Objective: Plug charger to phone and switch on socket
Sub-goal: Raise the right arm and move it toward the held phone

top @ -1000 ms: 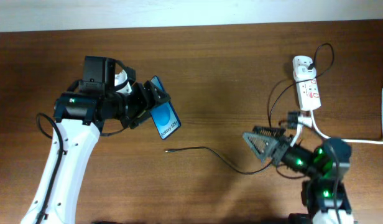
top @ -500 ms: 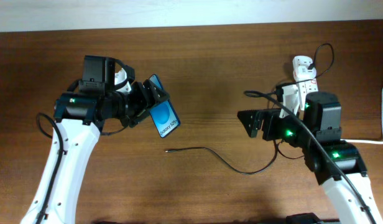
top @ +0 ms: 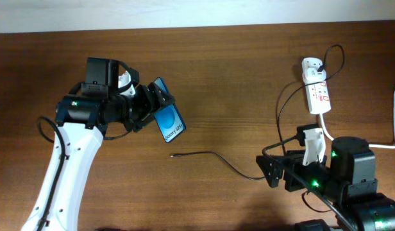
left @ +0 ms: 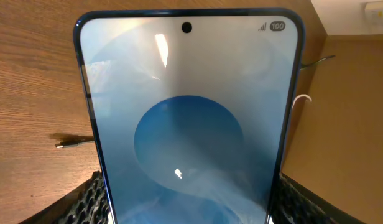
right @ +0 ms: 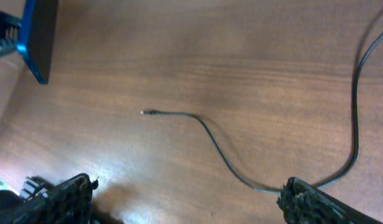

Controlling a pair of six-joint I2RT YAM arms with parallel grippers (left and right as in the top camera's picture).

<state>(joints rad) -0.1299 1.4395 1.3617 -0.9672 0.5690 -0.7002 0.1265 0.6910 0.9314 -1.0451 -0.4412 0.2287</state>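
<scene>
The left claw (top: pixel 158 108) sits left of centre in the overhead frame, clamped on one end of the phone (top: pixel 170 122). The phone juts toward the lower right, tilted, with its blue screen facing up. In the left wrist view the phone (left: pixel 188 124) fills the middle of the frame, showing a blue disc, a camera hole at the top and a small "100" mark in the upper right corner. The black fingers (left: pixel 83 202) flank it at the bottom edge.

The right claw (top: pixel 270 171) is at the lower right of the overhead frame, pointing left, spread wide with nothing between its fingers. In the right wrist view its fingers (right: pixel 61 199) show at the two bottom corners with bare wood between them.

The charger (top: pixel 217 156) lies loose on the wooden surface (top: pixel 236 77). Its plug tip is just below the phone in the overhead frame and apart from it. The thin black cable waves rightward, passes close by the right claw, then climbs to the white adapter (top: pixel 311 65) seated at the upper end of the socket (top: pixel 318 95) in the upper right. A thick white cord (top: pixel 377 146) leaves the socket's lower end and runs to the right edge
</scene>
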